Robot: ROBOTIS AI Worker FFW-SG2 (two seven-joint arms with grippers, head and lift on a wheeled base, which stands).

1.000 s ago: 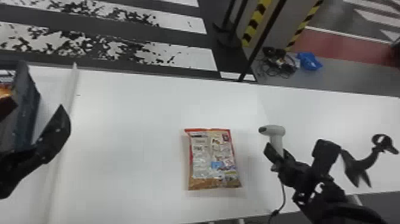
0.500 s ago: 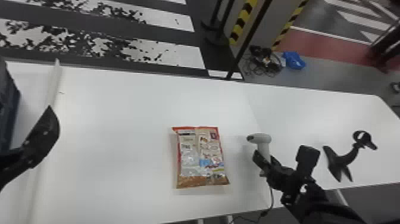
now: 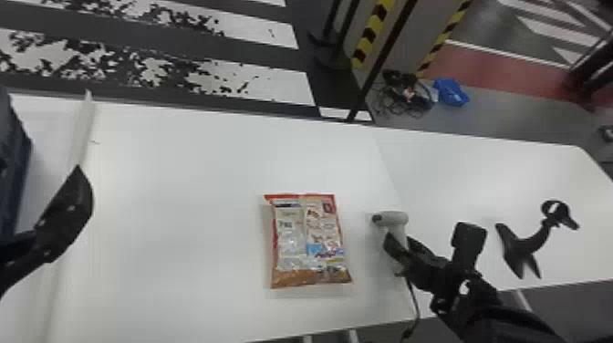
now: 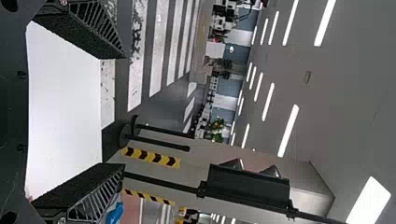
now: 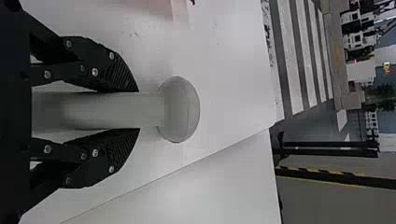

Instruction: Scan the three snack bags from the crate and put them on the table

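Letting go of scanner's handle with right gripper [image 3: 399, 240] | holding left gripper [image 3: 68, 214] spread above desk [image 3: 205, 159] | seeing snack bag [image 3: 308, 241] flat on desk between grippers, nearer right one | having crate [image 3: 13, 173] on left gripper's outer side

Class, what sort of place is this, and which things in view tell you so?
Probably a large indoor hall, perhaps a robotics test space: there are long ceiling strip lights, crosswalk-like floor stripes, and yellow-and-black hazard markings beyond the white table.
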